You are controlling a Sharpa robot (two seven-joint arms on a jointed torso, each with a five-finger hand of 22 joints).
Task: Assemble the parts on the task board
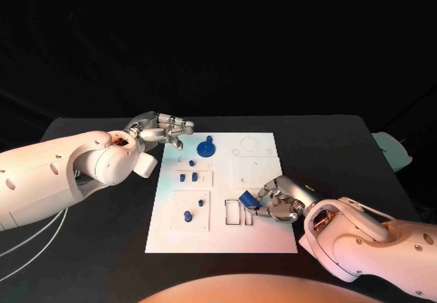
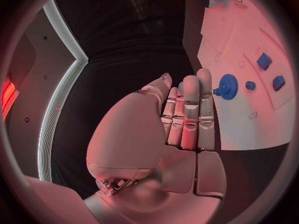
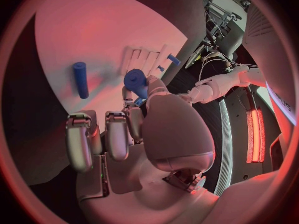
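Observation:
The white task board lies mid-table. My right hand hovers at its near right side and pinches a small blue part over the narrow slots. The right wrist view shows that blue part between the fingertips, with a blue peg lying on the board. My left hand hovers by the board's far left corner, fingers straight and holding nothing. Close by it sits a blue gear, and the left wrist view shows this gear just past the fingers.
Several small blue parts stand on the board's left half, among them two blocks and a peg. The left wrist view shows blue blocks beyond the gear. A pale object lies at the table's right edge.

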